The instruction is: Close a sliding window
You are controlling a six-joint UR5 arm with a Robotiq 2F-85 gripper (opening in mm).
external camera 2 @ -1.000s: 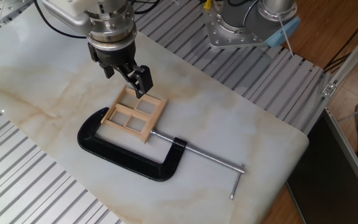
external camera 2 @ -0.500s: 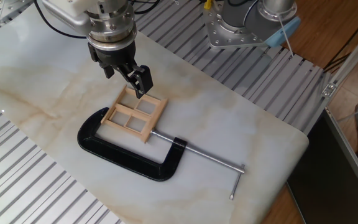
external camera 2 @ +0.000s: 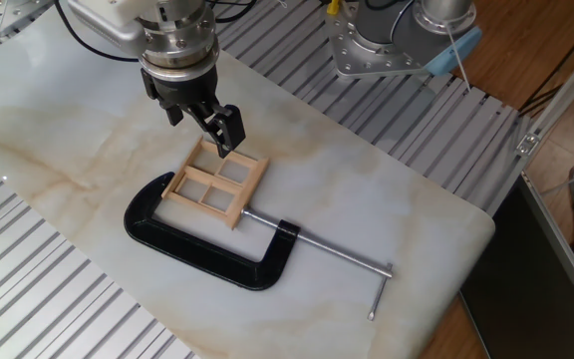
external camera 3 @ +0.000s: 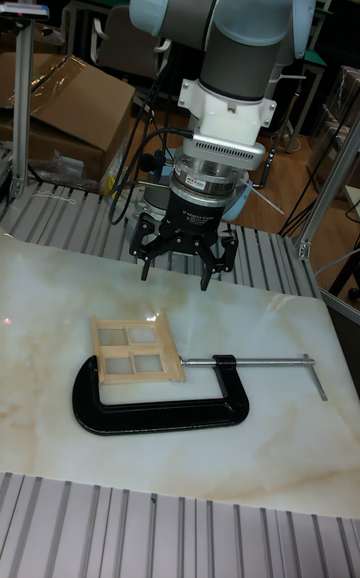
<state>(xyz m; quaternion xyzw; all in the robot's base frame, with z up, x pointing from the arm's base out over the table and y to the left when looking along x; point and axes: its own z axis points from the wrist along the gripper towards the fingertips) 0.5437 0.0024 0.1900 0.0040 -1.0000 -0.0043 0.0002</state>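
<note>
The sliding window [external camera 2: 215, 182] is a small pale wooden frame with four panes, lying flat on the marble slab [external camera 2: 367, 199]. It sits between the jaw and the screw tip of a black C-clamp [external camera 2: 197, 249]. In the tall fixed view the window [external camera 3: 135, 348] lies left of the clamp's screw [external camera 3: 260, 361]. My gripper [external camera 2: 202, 125] hangs open high above and beyond the window's far edge, fingers spread and nothing between them. In the tall view the gripper [external camera 3: 175, 268] is above and behind the window, apart from it.
The C-clamp's long steel screw [external camera 2: 317, 249] with its crossbar handle [external camera 2: 380, 294] reaches toward the slab's right edge. A second arm's metal base [external camera 2: 377, 45] stands at the back. Ribbed aluminium table [external camera 2: 68, 299] surrounds the slab. A cardboard box [external camera 3: 60, 108] sits behind.
</note>
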